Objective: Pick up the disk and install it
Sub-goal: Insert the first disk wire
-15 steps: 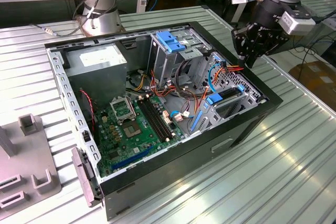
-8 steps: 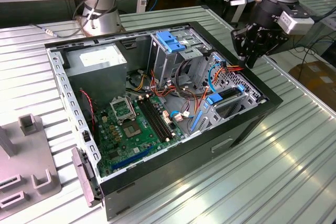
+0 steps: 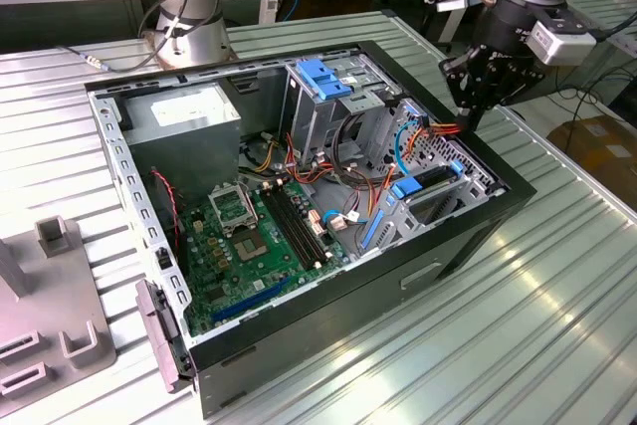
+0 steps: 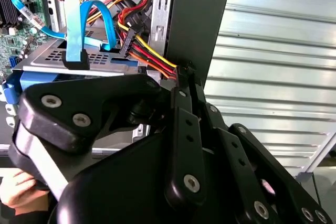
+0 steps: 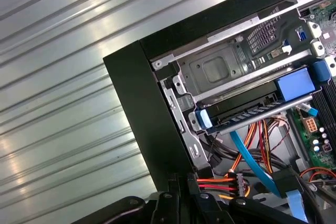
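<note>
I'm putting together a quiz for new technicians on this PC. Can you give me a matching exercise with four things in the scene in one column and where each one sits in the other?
Things:
1. disk
2. power supply
3. motherboard
4. gripper

Places:
A. flat on the floor of the case
B. over the case's wall, at the exterior view's right
C. in the drive bay at a case corner
D. in the case's far corner, at the exterior view's left

Pairs: 1-C; 2-D; 3-A; 4-B
</note>
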Robot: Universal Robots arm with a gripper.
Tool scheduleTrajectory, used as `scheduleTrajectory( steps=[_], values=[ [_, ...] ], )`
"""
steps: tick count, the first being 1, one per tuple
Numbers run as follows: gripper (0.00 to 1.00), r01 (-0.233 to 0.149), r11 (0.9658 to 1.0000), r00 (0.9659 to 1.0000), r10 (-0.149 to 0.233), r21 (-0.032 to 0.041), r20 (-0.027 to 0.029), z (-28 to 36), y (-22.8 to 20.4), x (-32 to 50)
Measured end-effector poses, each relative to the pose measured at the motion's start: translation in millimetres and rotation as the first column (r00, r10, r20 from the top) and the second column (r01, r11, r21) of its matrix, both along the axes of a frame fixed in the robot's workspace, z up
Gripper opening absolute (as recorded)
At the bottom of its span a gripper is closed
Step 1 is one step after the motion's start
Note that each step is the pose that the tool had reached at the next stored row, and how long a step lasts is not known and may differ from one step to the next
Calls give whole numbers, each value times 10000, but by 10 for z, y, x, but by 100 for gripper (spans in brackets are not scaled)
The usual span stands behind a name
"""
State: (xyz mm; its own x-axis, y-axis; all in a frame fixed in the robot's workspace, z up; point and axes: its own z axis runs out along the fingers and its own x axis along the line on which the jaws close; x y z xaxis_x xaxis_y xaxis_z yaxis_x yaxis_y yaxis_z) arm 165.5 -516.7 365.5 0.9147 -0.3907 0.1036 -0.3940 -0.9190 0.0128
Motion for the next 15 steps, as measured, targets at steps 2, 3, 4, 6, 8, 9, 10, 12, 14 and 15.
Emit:
scheduleTrajectory(
  steps=[2, 3, 4, 6, 8, 9, 10, 12, 14, 15],
  values=[
    [16, 1, 10000, 10000, -1, -1, 0, 26, 0, 0],
    [16, 1, 10000, 10000, -1, 0, 0, 42, 0, 0],
    [16, 0, 10000, 10000, 0, 0, 0, 54, 0, 0],
    [16, 31, 10000, 10000, -31, 1, 0, 55, 0, 0],
    [16, 163, 9999, 9999, -163, -8, 0, 56, 0, -1],
    [16, 296, 9996, 9996, -296, -11, 0, 56, 0, 0],
    [16, 396, 9992, 9992, -396, -15, 1, 56, 0, 0],
    [16, 634, 9980, 9980, -634, -23, 0, 57, 0, 0],
    [16, 913, 9958, 9958, -913, -23, -4, 56, 0, 0],
    [16, 1075, 9942, 9942, -1075, -23, -9, 56, 0, 0]
  ],
)
